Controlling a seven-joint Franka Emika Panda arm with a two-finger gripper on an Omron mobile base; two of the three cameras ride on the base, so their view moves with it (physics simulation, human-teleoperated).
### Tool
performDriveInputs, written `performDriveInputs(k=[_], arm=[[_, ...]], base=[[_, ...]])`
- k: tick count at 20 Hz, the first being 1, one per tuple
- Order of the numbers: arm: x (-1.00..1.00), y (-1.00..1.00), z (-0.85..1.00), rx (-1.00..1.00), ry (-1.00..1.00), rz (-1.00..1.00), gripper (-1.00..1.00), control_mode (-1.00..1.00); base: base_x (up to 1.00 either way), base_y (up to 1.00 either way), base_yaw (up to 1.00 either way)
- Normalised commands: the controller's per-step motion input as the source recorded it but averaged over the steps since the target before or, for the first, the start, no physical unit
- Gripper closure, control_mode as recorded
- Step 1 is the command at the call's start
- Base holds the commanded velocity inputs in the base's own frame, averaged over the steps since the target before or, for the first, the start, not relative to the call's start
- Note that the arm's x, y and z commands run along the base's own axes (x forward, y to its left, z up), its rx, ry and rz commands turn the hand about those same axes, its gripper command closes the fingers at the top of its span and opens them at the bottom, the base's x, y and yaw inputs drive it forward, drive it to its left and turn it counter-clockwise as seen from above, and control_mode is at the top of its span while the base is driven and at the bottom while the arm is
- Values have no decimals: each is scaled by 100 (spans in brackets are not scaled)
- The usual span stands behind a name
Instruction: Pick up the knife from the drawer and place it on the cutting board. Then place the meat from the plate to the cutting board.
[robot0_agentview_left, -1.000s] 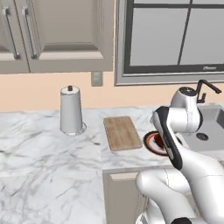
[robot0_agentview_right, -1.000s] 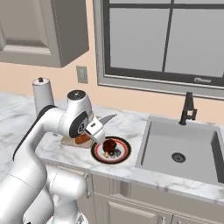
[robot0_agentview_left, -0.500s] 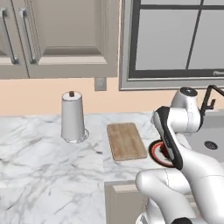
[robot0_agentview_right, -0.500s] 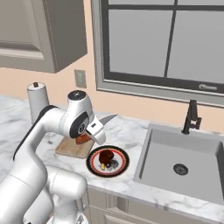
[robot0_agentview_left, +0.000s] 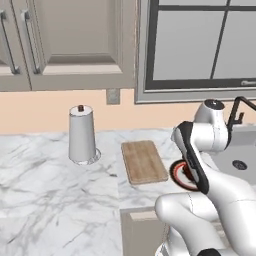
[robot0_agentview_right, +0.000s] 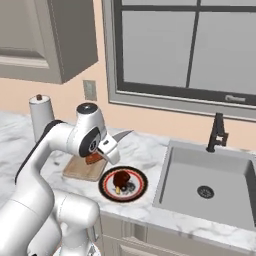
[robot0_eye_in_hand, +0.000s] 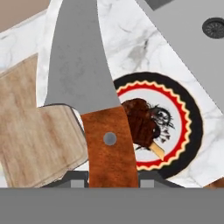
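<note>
1. In your left base view, the paper towel roll (robot0_agentview_left: 81, 135) stands at 9 o'clock from the cutting board (robot0_agentview_left: 144, 161), on the marble counter (robot0_agentview_left: 45, 190). The arm's elbow covers most of the plate (robot0_agentview_left: 178, 176), so you see just its left part at the board's 3 o'clock.
2. In your right base view, the whole plate (robot0_agentview_right: 123, 184) shows, with the meat (robot0_agentview_right: 120, 178) lying on it. The cutting board (robot0_agentview_right: 84, 169) sits at the plate's 10 o'clock, and the sink (robot0_agentview_right: 212, 186) at its 3 o'clock. The gripper (robot0_agentview_right: 100, 154) hangs above the board's far right end, with the knife (robot0_agentview_right: 114, 140) blade pointing toward 2 o'clock.
3. In your hand view, the gripper (robot0_eye_in_hand: 108, 177) pinches the knife (robot0_eye_in_hand: 92, 96) by its reddish-brown handle, jaws pressed against both sides. The blade rises toward 12 o'clock. The cutting board (robot0_eye_in_hand: 30, 140) lies at 9 o'clock of the handle, and the plate (robot0_eye_in_hand: 183, 122) with the meat (robot0_eye_in_hand: 139, 121) at 3 o'clock.
</note>
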Motion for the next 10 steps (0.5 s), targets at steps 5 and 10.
performDriveInputs(k=[5,10], arm=[[0,0,0,0,0,0,100,100],[9,4,0,0,3,0,100,-100]], base=[[36,5,-42],[17,1,-13]])
